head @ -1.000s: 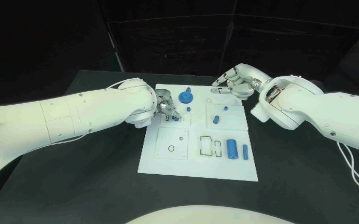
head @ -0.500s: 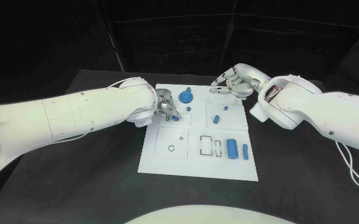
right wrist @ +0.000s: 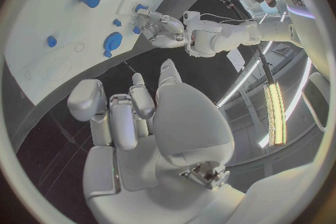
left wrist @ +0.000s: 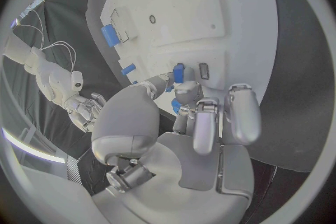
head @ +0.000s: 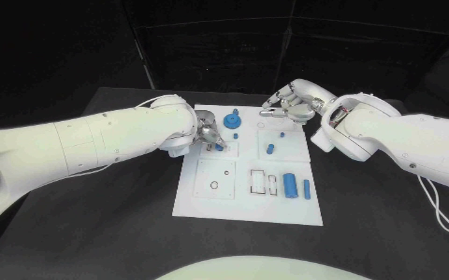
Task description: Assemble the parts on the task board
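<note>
The white task board lies mid-table. My left hand hovers low over the board's far left part and pinches a small blue part between thumb and fingertips, close to a small slot in the board. My right hand hangs above the board's far right corner, fingers loosely bent, with nothing in it. A round blue gear-like part stands near the far edge. A blue peg stands mid-board. A blue cylinder and a thin blue bar lie at the near right.
The board sits on the black table, with bare black surface to its left, right and front. Small rectangular slots and round holes mark the board's near half. A dark curtain closes off the back.
My right hand has drifted slightly to the left above the far right corner. The left hand stays in place with the small blue part.
</note>
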Available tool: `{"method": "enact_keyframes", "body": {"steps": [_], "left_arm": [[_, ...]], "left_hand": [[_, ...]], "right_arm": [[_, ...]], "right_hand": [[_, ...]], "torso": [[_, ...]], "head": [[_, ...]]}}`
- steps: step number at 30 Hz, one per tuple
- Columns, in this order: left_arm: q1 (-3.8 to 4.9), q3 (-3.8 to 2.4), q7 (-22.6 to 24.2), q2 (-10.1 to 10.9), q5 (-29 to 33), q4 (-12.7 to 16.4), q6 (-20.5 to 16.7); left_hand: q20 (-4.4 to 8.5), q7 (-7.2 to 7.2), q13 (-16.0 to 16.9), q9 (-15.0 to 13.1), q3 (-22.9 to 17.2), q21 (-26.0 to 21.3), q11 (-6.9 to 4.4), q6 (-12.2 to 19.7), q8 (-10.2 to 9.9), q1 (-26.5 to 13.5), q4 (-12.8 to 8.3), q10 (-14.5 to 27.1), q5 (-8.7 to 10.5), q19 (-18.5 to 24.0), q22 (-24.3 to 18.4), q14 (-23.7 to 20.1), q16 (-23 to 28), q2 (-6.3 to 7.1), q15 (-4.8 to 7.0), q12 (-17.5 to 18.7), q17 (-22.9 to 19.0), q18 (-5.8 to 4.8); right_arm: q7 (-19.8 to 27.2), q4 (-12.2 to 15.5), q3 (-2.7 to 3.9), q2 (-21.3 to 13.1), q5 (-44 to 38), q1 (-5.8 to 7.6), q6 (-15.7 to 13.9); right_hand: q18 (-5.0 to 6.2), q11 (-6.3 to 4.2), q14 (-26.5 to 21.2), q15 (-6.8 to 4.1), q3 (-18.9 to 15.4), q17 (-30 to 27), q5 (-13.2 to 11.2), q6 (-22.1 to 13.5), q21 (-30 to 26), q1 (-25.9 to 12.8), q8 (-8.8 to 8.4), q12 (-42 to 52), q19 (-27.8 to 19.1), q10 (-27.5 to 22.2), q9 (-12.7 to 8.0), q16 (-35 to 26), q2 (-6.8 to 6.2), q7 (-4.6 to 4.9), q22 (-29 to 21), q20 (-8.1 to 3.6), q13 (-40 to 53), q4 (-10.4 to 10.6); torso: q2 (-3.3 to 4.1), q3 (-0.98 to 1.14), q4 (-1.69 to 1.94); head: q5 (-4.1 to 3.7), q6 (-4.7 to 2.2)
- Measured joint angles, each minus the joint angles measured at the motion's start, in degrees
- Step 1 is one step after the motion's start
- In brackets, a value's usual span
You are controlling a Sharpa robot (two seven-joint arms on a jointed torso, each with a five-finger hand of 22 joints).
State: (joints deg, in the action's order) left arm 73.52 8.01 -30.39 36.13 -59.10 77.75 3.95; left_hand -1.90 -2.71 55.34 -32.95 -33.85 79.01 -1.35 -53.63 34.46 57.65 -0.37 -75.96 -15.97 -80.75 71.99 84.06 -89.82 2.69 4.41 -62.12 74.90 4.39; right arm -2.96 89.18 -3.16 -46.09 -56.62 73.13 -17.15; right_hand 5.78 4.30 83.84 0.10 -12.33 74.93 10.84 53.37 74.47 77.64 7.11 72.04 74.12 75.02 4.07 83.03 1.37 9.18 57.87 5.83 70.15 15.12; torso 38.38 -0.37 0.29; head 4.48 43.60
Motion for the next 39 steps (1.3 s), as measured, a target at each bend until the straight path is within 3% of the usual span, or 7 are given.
{"method": "enact_keyframes", "body": {"steps": [3, 10, 29, 30, 32, 34, 39], "left_arm": [[0.02, -0.01, 0.0, -0.2, 0.0, -0.3, 0.3], [-0.26, 0.17, -0.1, -0.8, -0.1, -0.8, 0.8], [-0.23, 0.15, -0.1, -1.5, -0.1, -1.9, 1.5], [-0.23, 0.15, -0.1, -1.5, -0.1, -1.9, 1.4], [-0.23, 0.15, -0.1, -1.3, -0.1, -1.6, 1.4], [-0.26, 0.11, -0.1, -0.9, -0.1, -1.2, 1.3], [-0.28, -0.77, -0.1, 0.6, -0.1, 0.1, 1.2]], "left_hand": [[0.0, 0.3, 0.0, 0.0, 0.1, 0.0, -0.01, -0.3, 0.2, -1.5, -0.6, 0.0, 0.0, 0.0, 0.1, 0.1, 0.0, 0.08, 0.1, 0.0, 0.0, 0.0], [0.17, 0.73, 0.0, -0.2, 4.8, 0.0, -0.53, -0.7, -0.2, -3.6, 2.1, -0.5, -0.07, -0.2, 0.4, -0.1, 0.0, 0.34, 0.31, -0.5, 0.0, 0.0], [0.36, 0.66, -0.3, -0.3, 15.2, 0.0, -0.52, -1.6, -0.5, -4.8, 5.5, -0.5, 0.44, -0.4, 0.7, -0.1, 0.0, 0.57, 0.3, -1.3, 0.0, 0.0], [0.36, 0.74, -0.4, -0.3, 16.1, 0.0, -0.52, -1.6, -0.5, -4.9, 5.9, -0.5, 1.57, -0.4, 0.7, -0.1, 0.0, 0.62, 0.3, -1.3, 0.0, 0.0], [0.42, 0.87, -0.5, -0.4, 18.0, 0.0, -0.52, -1.8, -0.8, -4.9, 6.6, -0.5, 6.03, -0.4, 0.7, -0.1, 0.0, 0.62, 0.3, -1.6, 0.0, 0.0], [0.5, 0.87, -0.5, -0.4, 19.7, -0.4, -0.52, -1.8, -0.9, -4.8, 7.1, -0.5, 8.68, -0.5, 0.6, -0.1, 0.0, 0.55, 0.3, -1.8, 0.0, 0.0], [0.51, 0.87, -0.7, -0.5, 22.4, -1.0, -0.71, -1.8, -1.0, -4.5, 7.9, -0.3, 10.16, -0.5, -0.1, -0.1, 0.0, 0.2, 0.3, -2.0, 0.0, 0.0]], "right_arm": [[0.0, 0.0, 0.0, 0.0, 0.0, 0.0, 0.1], [0.2, -0.1, 0.0, 0.0, 0.1, 0.0, 0.1], [0.2, -0.2, 0.0, 0.1, 0.1, 0.0, 0.1], [0.2, -0.2, 0.0, 0.1, 0.1, 0.0, 0.1], [0.2, -0.3, 0.0, 0.1, 0.2, 0.0, 0.1], [0.2, -0.4, 0.0, 0.1, 0.2, 0.0, 0.1], [0.2, -0.5, 0.0, 0.2, 0.2, 0.0, 0.0]], "right_hand": [[0.0, 0.0, 0.0, 0.0, -0.3, 0.0, -0.3, 0.0, -0.2, 0.0, 0.0, 0.0, 0.0, 0.0, 0.0, 0.0, 0.0, 0.0, 0.0, 0.0, 0.0, 0.3], [0.0, 0.0, 0.0, 0.0, -0.3, 0.0, -0.4, 0.0, -0.2, -0.2, 0.0, 0.0, 0.0, 0.0, 0.0, 0.0, 0.23, 0.0, 0.0, 0.0, 0.0, 0.7], [0.0, 0.0, 0.0, 0.0, -1.0, 0.0, -2.7, -0.2, -0.2, -0.5, 0.2, 0.0, 0.0, 0.0, 0.0, 0.0, 0.46, 0.21, -0.1, 0.0, 0.0, 1.4], [0.0, 0.0, 0.0, 0.0, -1.0, 0.0, -2.8, -0.3, -0.2, -0.5, 0.2, 0.0, 0.0, 0.0, 0.0, 0.0, 0.47, 0.08, -0.1, 0.0, 0.0, 1.4], [0.0, 0.0, 0.0, 0.0, -1.0, 0.0, -2.8, -0.4, -0.2, -0.8, 0.2, 0.0, 0.0, 0.0, 0.0, 0.0, 0.77, 0.04, -0.1, 0.0, 0.0, 1.4], [0.0, 0.0, 0.0, 0.0, -1.2, 0.0, -3.2, -0.4, -0.2, -0.9, 0.2, 0.0, 0.0, 0.0, 0.0, 0.0, 0.61, 0.04, -0.2, 0.0, 0.0, 1.5], [0.0, 0.2, 0.0, 0.0, -1.2, 0.0, -3.2, -0.4, -0.4, -1.0, 0.2, 0.0, -0.1, -0.2, 0.0, 0.0, 0.56, 0.04, -0.4, 0.13, -0.2, 1.5]], "torso": [[-0.01, 0.0, 0.02], [-0.01, 0.0, 0.03], [-0.01, -0.08, 0.03], [-0.01, -0.09, 0.03], [-0.01, -0.11, 0.03], [-0.01, -0.14, 0.03], [-0.01, -0.15, 0.01]], "head": [[0.07, 0.01], [0.1, -0.09], [-0.04, -0.04], [-0.05, -0.07], [-0.14, -0.16], [-0.2, -0.27], [-0.25, -0.36]]}}
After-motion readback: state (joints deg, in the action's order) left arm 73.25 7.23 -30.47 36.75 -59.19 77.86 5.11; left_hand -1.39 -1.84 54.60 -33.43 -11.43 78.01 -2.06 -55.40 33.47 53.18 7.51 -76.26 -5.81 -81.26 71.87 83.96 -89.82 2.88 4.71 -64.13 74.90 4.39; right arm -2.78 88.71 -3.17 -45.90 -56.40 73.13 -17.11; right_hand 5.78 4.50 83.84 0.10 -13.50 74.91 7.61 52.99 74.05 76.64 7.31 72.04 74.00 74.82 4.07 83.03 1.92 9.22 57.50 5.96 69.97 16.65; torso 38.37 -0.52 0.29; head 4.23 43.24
